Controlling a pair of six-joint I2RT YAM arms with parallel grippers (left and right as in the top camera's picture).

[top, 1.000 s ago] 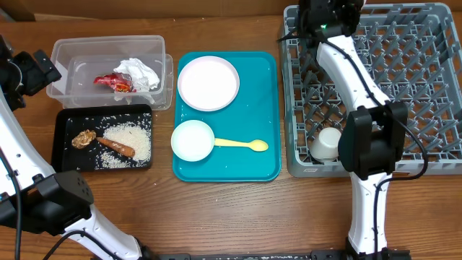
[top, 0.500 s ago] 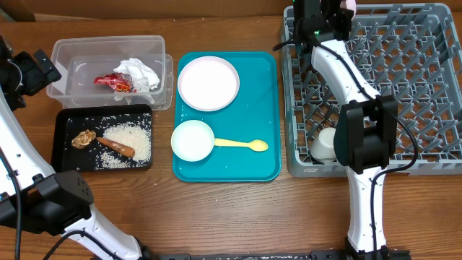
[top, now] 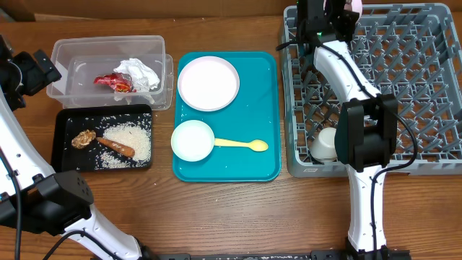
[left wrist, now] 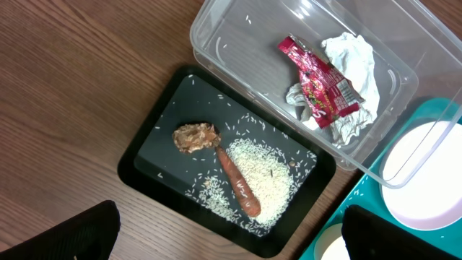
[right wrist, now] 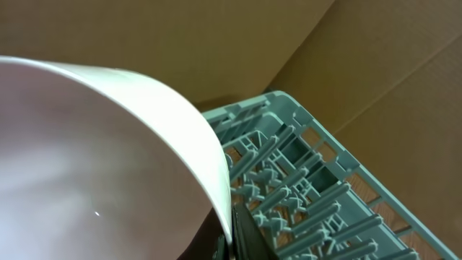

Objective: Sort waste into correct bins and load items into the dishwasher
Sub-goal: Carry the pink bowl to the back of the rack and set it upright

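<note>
My right gripper (top: 328, 13) is over the back left corner of the grey dish rack (top: 426, 87), shut on the rim of a white bowl (right wrist: 86, 159); the jaws (right wrist: 232, 232) pinch its edge. A small white cup (top: 327, 143) sits in the rack's front left corner. My left gripper (top: 29, 72) is open and empty at the far left, above the bins (left wrist: 231, 242). The clear tub (top: 72, 50) holds the red-and-silver wrapper (top: 114, 82) and white napkin (top: 138, 72). The black tray (top: 65, 119) holds the sausage (top: 118, 146), food lump (top: 84, 138) and rice (top: 133, 137).
A teal tray (top: 267, 87) in the middle carries a white plate (top: 208, 83), a white bowl (top: 192, 140) and a pale yellow spoon (top: 242, 144). A cardboard wall stands behind the rack. Bare wood table lies along the front.
My right arm has come down a little over the rack's corner with the bowl. The left arm and the table's things have not moved.
</note>
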